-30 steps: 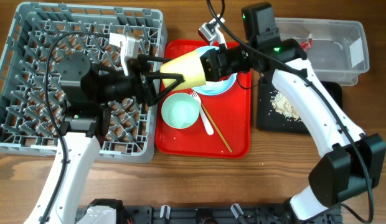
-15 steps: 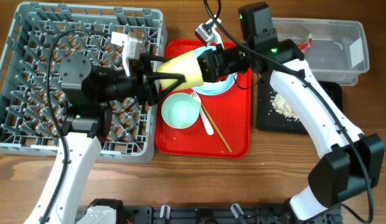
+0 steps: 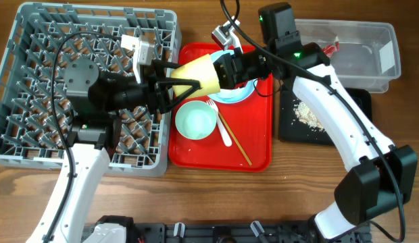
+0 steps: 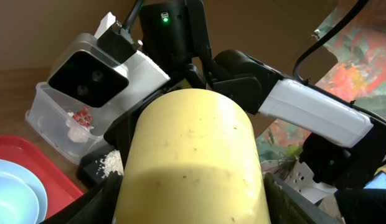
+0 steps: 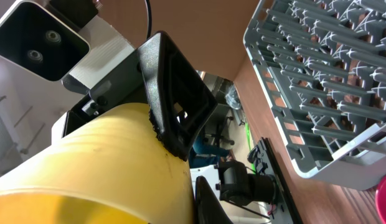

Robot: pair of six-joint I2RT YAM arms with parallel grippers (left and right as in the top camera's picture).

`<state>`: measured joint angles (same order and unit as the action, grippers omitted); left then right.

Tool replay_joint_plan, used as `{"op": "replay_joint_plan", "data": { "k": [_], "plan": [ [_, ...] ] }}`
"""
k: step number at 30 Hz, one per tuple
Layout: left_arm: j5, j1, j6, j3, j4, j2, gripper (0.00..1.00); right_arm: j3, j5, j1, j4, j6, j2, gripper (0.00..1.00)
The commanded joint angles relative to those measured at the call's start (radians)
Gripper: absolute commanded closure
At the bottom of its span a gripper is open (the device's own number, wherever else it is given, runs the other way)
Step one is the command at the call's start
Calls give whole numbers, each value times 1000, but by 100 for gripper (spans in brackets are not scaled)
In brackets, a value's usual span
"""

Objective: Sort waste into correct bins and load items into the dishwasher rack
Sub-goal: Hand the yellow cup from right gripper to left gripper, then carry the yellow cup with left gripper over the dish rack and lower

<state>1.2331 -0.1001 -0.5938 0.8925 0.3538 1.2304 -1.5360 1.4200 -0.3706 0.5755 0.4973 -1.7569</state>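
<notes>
The yellow cup (image 4: 193, 155) fills both wrist views, held on its side in the air between the two arms, over the left edge of the red tray (image 3: 260, 145). The right gripper (image 3: 226, 71) is clamped on the cup's end nearest it. The left gripper (image 3: 186, 75) has its fingers (image 5: 174, 106) spread either side of the other end. One pad lies on the cup's wall, but whether the other has met it I cannot tell.

The risk is in the hand-over: if the right lets go before the left has a firm hold, the smooth, tapered cup could slide out. It would drop onto the pale green bowl (image 3: 196, 119) directly beneath, or roll off the tray.

Just beside that bowl lie the white fork (image 3: 223, 128) and the chopsticks (image 3: 235, 140). A pale blue bowl (image 3: 240, 91) sits under the right arm. The dishwasher rack (image 3: 27, 162) lies to the left, its near wall under the left arm — nothing blocks the way there but that wall.

Farther right, well apart, the black tray (image 3: 351, 101) holds the food scraps (image 3: 305, 111). The clear tub (image 3: 392, 64) beyond it holds the wrapper (image 3: 331, 47).
</notes>
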Motion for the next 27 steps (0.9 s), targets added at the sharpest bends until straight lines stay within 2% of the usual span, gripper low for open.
{"op": "replay_joint_plan", "data": {
  "k": [1, 14, 17, 20, 27],
  "plan": [
    [9, -3, 2, 11, 1, 4, 36, -10, 40, -10, -6, 4, -3, 96],
    [8, -2, 3, 11, -14, 4, 39, -10, 40, -10, -7, 11, -3, 94],
    [8, -2, 5, 11, -14, 4, 39, -10, 39, -8, -7, 11, -3, 87],
    [7, 3, 38, 11, -28, 4, 39, -10, 34, 1, -6, 11, -3, 76],
    [-66, 87, 187, 11, -209, 4, 39, -10, -58, 61, 18, 10, -3, 62]
  ]
}}
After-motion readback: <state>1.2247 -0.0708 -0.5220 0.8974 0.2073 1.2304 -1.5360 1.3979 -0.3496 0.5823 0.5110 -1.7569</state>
